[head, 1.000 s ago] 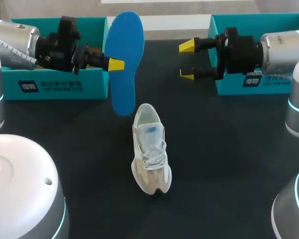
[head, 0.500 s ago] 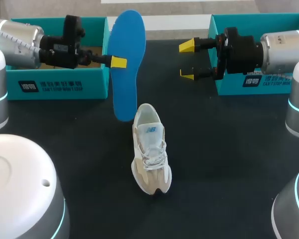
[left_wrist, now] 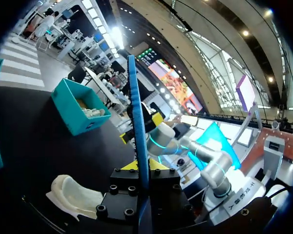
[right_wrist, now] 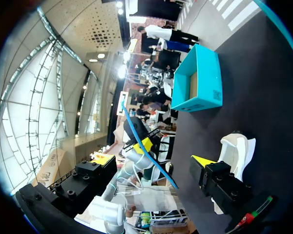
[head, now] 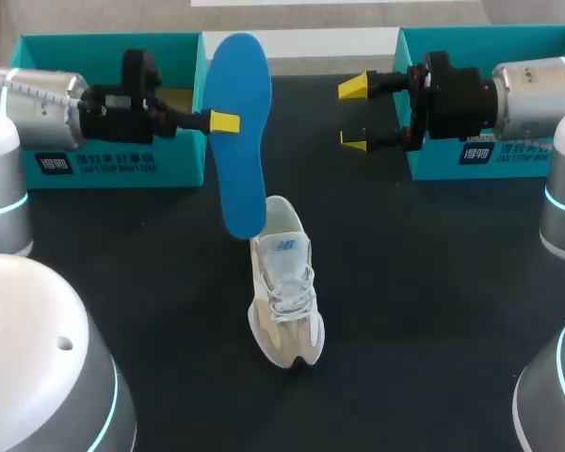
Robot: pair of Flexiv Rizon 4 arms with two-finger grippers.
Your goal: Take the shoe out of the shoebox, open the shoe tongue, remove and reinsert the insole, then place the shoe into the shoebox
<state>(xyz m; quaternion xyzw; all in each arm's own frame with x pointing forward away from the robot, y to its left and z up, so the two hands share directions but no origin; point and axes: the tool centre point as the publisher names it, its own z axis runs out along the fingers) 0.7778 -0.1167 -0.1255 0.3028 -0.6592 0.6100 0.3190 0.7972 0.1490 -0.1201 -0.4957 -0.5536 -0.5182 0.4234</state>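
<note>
The insole point(head: 237, 132) is clamped edge-on in the left gripper point(head: 222, 121), upright, lower end over the heel opening of the shoe point(head: 284, 282). The right gripper point(head: 356, 115) is spread wide, empty (well clear of the shoe). The insole should be lowered along the shoe's length.

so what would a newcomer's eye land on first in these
The bright blue insole stands out first, held on edge above the table by the left pincer, its lower end near the heel of the pale shoe lying mid-table. Opposite it, the right pincer hangs open and empty in front of the teal shoebox at the table's far right.
</note>
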